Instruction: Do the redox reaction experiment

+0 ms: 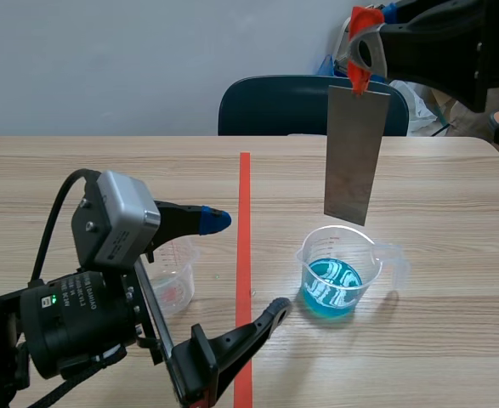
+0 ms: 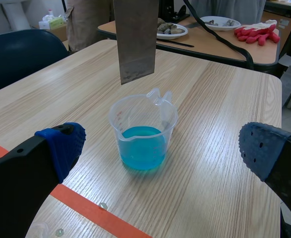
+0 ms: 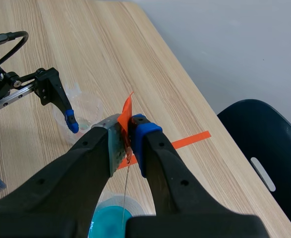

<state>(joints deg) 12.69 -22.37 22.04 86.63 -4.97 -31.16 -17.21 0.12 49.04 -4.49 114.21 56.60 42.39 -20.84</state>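
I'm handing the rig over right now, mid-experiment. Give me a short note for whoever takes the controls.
Right gripper: jaws shut on the metal strip at its orange-taped top; strip hangs upright above the beaker of blue liquid, lower end not in the liquid.
Left gripper: jaws open, holding nothing, low beside a second clear beaker across the tape line.
Done: strip lifted and over the beaker. Left: lower it into the liquid.

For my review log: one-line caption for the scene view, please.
Right hand holds a grey rectangular metal strip above a clear plastic beaker of blue liquid; open left hand beside it.
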